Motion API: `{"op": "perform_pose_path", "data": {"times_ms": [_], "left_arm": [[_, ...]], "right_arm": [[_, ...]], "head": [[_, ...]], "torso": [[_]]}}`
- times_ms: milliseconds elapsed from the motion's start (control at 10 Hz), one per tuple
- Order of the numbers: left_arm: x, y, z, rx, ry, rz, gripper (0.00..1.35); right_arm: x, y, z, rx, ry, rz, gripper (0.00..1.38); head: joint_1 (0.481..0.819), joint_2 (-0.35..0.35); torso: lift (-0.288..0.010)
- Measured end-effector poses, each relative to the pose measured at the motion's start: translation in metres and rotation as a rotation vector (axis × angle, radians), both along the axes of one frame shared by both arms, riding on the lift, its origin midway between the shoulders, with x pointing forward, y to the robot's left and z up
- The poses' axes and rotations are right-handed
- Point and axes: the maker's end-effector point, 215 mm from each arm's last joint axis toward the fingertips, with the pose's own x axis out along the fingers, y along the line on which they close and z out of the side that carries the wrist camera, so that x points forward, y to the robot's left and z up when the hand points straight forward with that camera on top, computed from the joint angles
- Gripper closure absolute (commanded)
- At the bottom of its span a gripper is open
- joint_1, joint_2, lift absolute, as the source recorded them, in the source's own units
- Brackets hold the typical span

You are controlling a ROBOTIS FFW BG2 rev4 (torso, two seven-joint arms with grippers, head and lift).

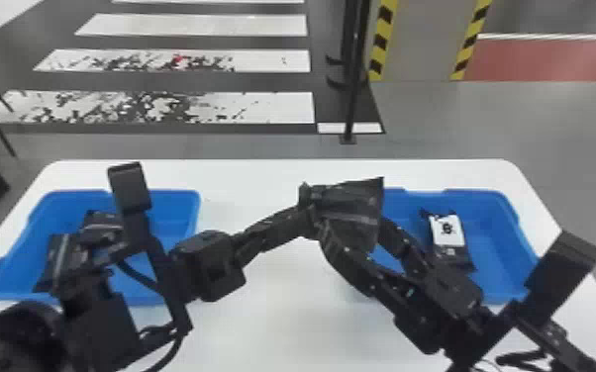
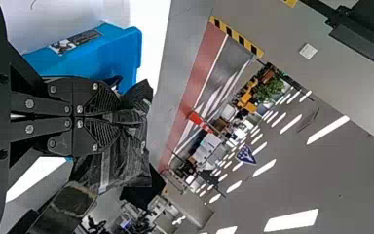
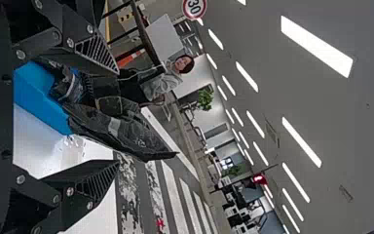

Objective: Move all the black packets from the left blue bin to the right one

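1. Large indoor hall, likely a test lab.
2. White crossing stripes and a red lane mark the floor.
3. Yellow-and-black bands, an orange cone, a round road sign.
4. Strip lights overhead, a green plant.

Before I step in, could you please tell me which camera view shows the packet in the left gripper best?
The head view, where the packet shows its broad side. The left wrist view shows it creased, with the left gripper shut on it; the right wrist view, slanting between the open fingers of the right gripper.
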Motion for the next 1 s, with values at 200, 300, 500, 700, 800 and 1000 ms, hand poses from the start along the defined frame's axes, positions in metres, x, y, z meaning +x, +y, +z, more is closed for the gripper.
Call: {"op": "perform_pose_path", "data": {"times_ms": [200,300,500,700,800,1000], "left_arm": [[-0.002,-0.002,0.000,-0.011,0.005,-0.006,1.20],[-0.003,-0.002,0.000,-0.014,0.007,-0.005,1.20],[-0.001,0.001,0.000,-0.018,0.010,0.006,1.03],[0.000,0.008,-0.002,-0.035,0.025,0.028,0.27],[-0.001,0.012,-0.004,-0.042,0.033,0.040,0.11],[0.000,0.022,-0.003,-0.058,0.031,0.066,0.13]], "right_arm": [[0.001,-0.003,-0.001,0.009,0.011,-0.021,1.28],[0.001,-0.004,0.001,0.011,0.008,-0.028,1.28],[0.000,-0.005,0.003,0.012,0.003,-0.030,1.28],[0.001,-0.007,0.005,0.012,-0.001,-0.035,1.28],[0.004,-0.011,0.002,0.006,0.002,-0.045,1.28],[0.023,-0.032,-0.020,-0.042,0.016,-0.087,1.28]], "head": [[0.695,-0.017],[0.695,-0.020],[0.695,-0.017],[0.695,-0.010],[0.695,-0.010],[0.695,-0.021]], "torso": [[-0.154],[-0.154],[-0.154],[-0.154],[-0.154],[-0.154]]}}
